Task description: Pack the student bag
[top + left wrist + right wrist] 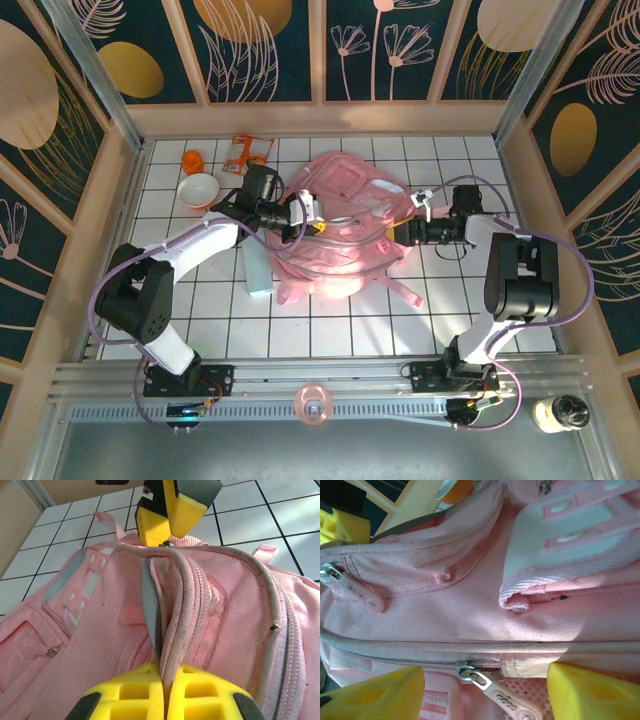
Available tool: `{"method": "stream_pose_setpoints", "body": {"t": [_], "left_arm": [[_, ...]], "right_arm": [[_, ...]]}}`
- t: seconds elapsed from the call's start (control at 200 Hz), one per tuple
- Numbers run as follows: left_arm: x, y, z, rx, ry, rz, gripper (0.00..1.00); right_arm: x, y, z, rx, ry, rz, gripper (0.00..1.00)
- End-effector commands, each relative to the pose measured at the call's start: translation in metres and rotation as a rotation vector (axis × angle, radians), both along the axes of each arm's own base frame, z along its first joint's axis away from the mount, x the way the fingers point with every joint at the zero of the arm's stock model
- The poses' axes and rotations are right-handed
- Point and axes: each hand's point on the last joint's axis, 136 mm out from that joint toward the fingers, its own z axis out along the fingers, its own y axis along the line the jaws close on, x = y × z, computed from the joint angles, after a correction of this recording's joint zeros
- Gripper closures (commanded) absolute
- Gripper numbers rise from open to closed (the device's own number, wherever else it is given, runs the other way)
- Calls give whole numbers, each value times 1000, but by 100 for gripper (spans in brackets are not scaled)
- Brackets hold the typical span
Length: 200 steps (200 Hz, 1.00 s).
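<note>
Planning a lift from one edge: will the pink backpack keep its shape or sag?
Likely floppy: the backpack lies slumped, and its fabric folds where the left gripper pinches it. Probably light, though it looks bulky. Pushed, it would likely bunch rather than slide.

Robot lab cell — aluminium frame (300, 375), tiled tabletop (330, 327).

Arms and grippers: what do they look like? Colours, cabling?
Matching pair. The left arm and right arm have white links and black joint housings, with lilac cables looping loosely along each. The left gripper and right gripper are bright yellow, grid-moulded and grey-backed.
</note>
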Motion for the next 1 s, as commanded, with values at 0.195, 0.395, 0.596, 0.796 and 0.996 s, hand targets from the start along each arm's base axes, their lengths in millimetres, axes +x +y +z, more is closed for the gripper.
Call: {"method": "stream_pose_setpoints", "body": {"t": [0.195, 0.395, 0.596, 0.796, 0.996], "left_arm": [[5, -14, 50, -134, -120, -77, 100], [4, -14, 50, -135, -117, -79, 100], [5, -14, 48, -134, -115, -77, 100], [8, -14, 46, -130, -115, -68, 100], [26, -8, 37, -78, -139, 50, 100]], "right_arm": [[-11, 7, -8, -19, 96, -6, 45], [-14, 11, 3, 3, 83, 14, 61], [-15, 11, 6, 0, 75, 10, 73], [-14, 12, 8, -21, 67, -7, 92], [-4, 2, 24, -104, 30, -118, 100]]}}
